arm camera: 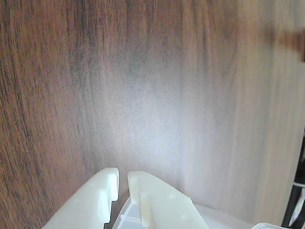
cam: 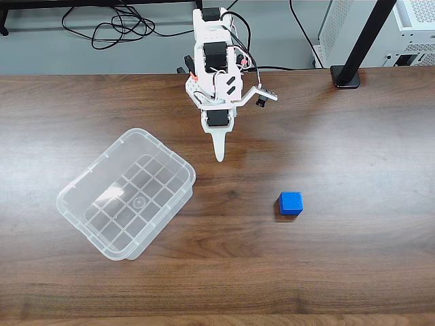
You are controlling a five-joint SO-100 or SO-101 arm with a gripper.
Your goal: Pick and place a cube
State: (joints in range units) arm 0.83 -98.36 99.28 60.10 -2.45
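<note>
**At upper centre, nothing picked up yet**

At upper centre of the fixed view, our claw (cam: 219, 156) is slightly open, holding nothing. We see the cube (cam: 291, 203) untouched at right of centre, and the bin (cam: 178, 164) empty at left; everything remains.

Table (cam: 353, 272): dark wood grain, smooth, slight sheen. Bin (cam: 81, 180) at 9 o'clock: clear glossy plastic. Cube (cam: 291, 203): matte blue. Gripper (arm camera: 123, 183): smooth, cream-white plastic.
</note>
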